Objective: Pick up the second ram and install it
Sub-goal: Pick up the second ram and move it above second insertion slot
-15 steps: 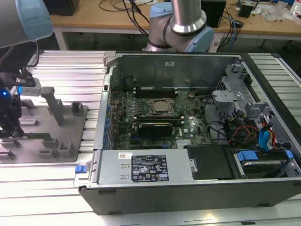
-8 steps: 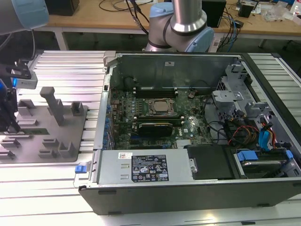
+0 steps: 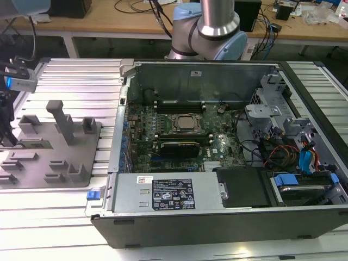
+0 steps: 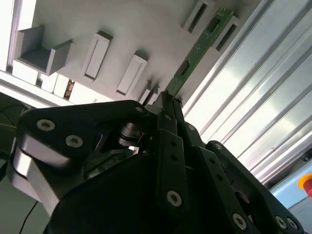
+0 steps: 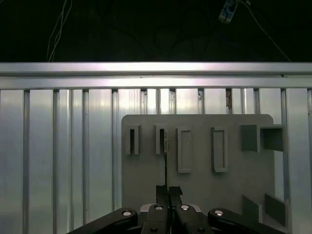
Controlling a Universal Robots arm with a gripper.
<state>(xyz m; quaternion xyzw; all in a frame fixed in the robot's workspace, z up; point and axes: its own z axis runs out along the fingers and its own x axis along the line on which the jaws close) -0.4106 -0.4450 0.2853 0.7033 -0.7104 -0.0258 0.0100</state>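
Now gripper (image 5: pixel 166 188) pinching second ram (image 4: pixel 200 47) at one end, over grey fixture (image 5: pixel 146 175); likely light, stiff, fragile — grip edges, not chips.

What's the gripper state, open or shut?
Shut on the ram: in both wrist views the gripper pinches the strip's near end, no gap showing; far end sits between fixture blocks.

An open computer case (image 3: pixel 217 231) lies on the ribbed aluminium surface (image 3: pixel 76 87). Its motherboard (image 3: pixel 217 147) and processor socket (image 3: pixel 185 123) are exposed, and a grey power supply (image 3: pixel 163 193) runs along the side nearest the camera. At the exterior view's left, a grey fixture plate (image 3: pixel 87 147) carries upright blocks (image 3: pixel 61 117). A wooden bench (image 3: pixel 109 22) stands behind.
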